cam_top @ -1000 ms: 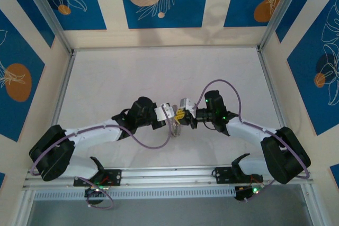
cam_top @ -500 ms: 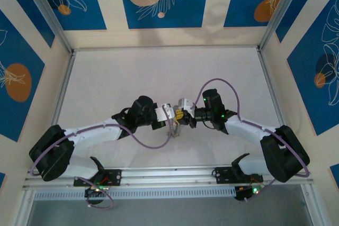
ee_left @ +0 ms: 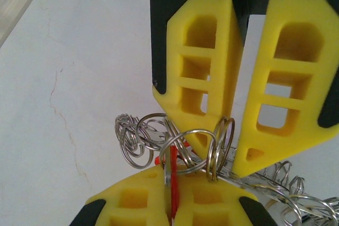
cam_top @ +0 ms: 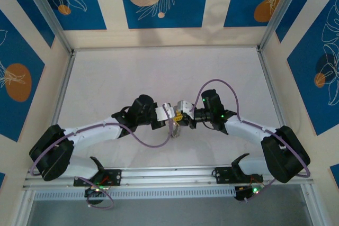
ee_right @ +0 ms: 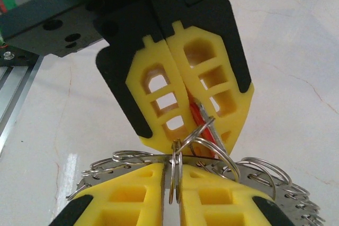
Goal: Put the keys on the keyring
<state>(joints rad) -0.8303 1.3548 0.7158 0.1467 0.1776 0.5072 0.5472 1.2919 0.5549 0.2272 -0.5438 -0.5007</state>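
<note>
Gripping check: left gripper (ee_right: 192, 135) clamped on red-headed key (ee_right: 197, 116), right gripper (ee_right: 172, 172) part open at a keyring (ee_right: 294, 194) loop, tip-to-tip. Likely light, stiff, slippery wire; hold key by its flat head.

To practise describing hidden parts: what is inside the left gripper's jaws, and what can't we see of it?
A red key sticks out from the left gripper's shut jaws, among the keyring's loops. The yellow jaws cover the rest of the key.

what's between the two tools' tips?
The red key in the left tool and loops of the keyring in the right tool; both wrist views.
</note>
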